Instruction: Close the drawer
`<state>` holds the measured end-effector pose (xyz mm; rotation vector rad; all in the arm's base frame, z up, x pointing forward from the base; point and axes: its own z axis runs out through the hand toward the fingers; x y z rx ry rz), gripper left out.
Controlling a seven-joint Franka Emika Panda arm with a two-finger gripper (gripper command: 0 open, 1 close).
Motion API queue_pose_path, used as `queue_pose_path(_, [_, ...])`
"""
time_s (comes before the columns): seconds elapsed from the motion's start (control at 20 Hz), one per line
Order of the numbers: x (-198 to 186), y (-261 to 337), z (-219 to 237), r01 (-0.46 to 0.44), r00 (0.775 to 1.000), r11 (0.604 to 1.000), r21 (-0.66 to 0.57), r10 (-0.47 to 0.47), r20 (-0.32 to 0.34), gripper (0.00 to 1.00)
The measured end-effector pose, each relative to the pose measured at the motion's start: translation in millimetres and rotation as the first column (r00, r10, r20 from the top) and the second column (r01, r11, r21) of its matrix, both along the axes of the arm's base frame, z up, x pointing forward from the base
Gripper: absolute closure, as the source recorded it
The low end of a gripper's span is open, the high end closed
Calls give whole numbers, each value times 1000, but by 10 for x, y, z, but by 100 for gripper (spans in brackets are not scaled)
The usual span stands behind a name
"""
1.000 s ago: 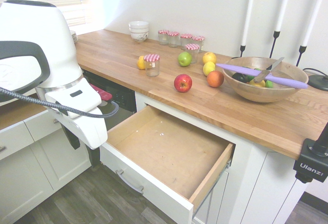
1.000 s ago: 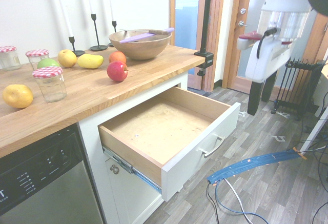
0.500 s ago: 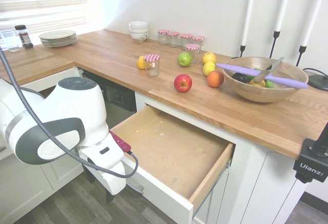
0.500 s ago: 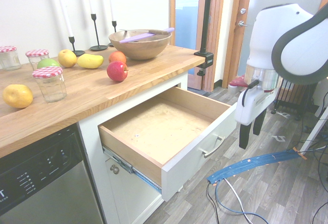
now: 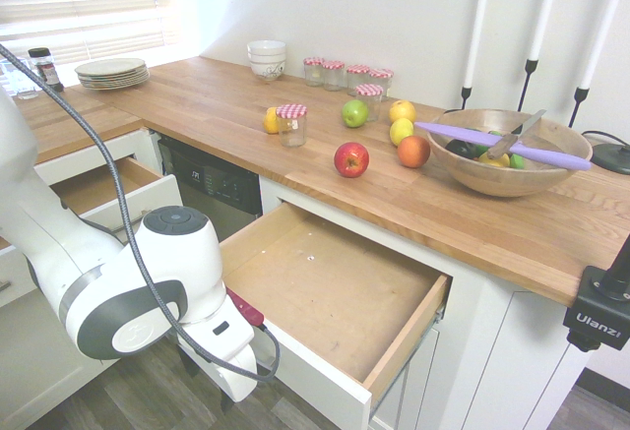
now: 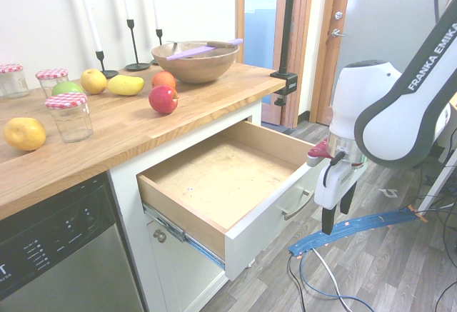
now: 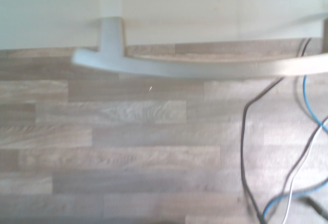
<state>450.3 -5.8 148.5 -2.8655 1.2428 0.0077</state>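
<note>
going l to r in 2nd ext. view: can see dishwasher (image 6: 68,248) under wood counter (image 6: 136,123), w/ red-check-lid jar (image 6: 71,119), red apple (image 6: 163,99) and wood bowl (image 6: 196,63) on top. next, see drawer (image 6: 232,176) pulled out below counter, w/ bar handle (image 6: 298,206) on white front. at r, see gripper (image 6: 338,210) pointing down near handle, w/ jaws spread; prob. not touching, hard to judge gap.
</note>
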Motion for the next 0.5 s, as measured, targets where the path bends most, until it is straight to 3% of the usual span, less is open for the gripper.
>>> queue_pose_path(0.5, [76,-25,-208,-39,997,999,1,39,63,100])
